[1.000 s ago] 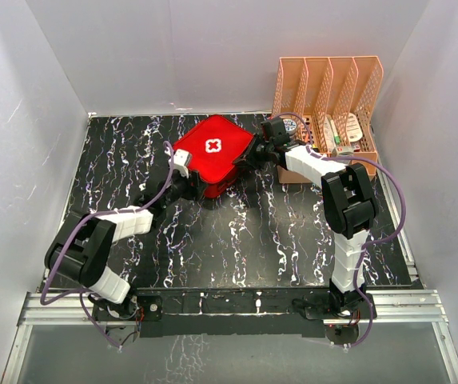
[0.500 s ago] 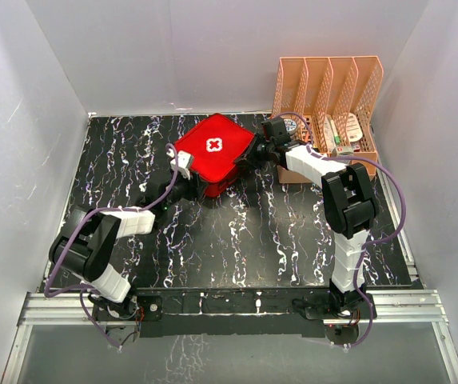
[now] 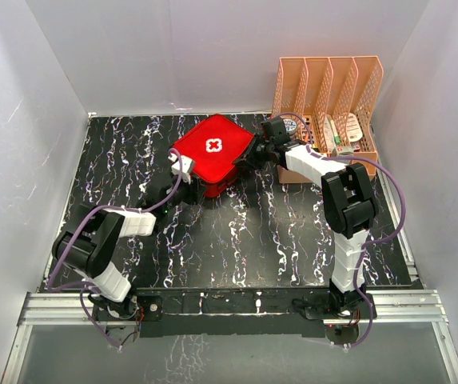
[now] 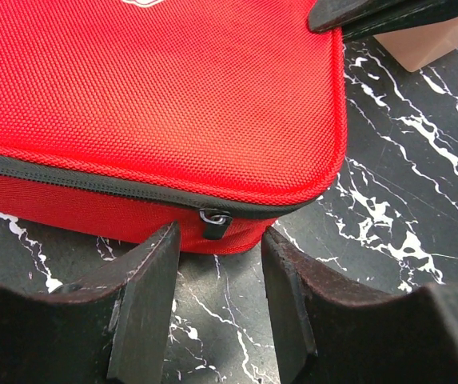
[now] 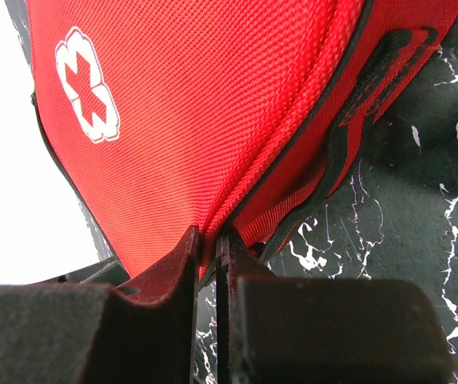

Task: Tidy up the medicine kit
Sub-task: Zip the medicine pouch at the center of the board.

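— Progress?
— Early: medicine kit point(image 3: 213, 152) lies closed by the table's point(image 3: 252, 232) far edge, nothing sorted yet
— Grippers?
— On its corner seam, right gripper point(image 5: 209, 240) clenched; left gripper point(image 4: 219, 236) parted, flanking the zip pull point(image 4: 215, 221), untouched
— Looks?
— Red woven fabric, white cross point(image 3: 211, 145), rounded corners, soft

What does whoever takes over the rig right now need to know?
Kit: on the table, back centre, zipped shut, beside the rack.
Left gripper: open, jaws either side of the zipper pull at the near corner, not gripping it.
Right gripper: shut on the kit's edge seam.
Done: kit braced, pull lined up.
Left: pinch the pull, unzip, then organize inside.
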`<state>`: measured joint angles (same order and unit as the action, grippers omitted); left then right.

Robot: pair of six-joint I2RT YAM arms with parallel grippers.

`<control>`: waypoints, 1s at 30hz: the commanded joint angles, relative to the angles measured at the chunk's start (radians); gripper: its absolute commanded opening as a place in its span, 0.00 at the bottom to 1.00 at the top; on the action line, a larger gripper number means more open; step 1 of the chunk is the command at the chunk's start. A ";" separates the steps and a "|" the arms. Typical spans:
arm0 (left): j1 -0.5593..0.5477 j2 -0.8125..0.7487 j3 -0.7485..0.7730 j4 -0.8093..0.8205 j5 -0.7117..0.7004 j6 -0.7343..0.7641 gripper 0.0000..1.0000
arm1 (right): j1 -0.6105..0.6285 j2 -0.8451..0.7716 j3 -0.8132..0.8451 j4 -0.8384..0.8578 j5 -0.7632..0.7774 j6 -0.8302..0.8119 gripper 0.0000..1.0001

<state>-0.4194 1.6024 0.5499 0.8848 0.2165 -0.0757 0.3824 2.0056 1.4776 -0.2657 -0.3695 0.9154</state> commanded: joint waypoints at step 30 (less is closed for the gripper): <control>0.082 -0.009 0.111 0.013 -0.006 0.034 0.00 | 0.022 0.053 0.067 -0.022 -0.064 -0.042 0.00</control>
<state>-0.3878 1.6756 0.6064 0.8749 0.1677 -0.0483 0.3801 2.0506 1.5318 -0.2630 -0.3817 0.9157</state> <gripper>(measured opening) 0.054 0.066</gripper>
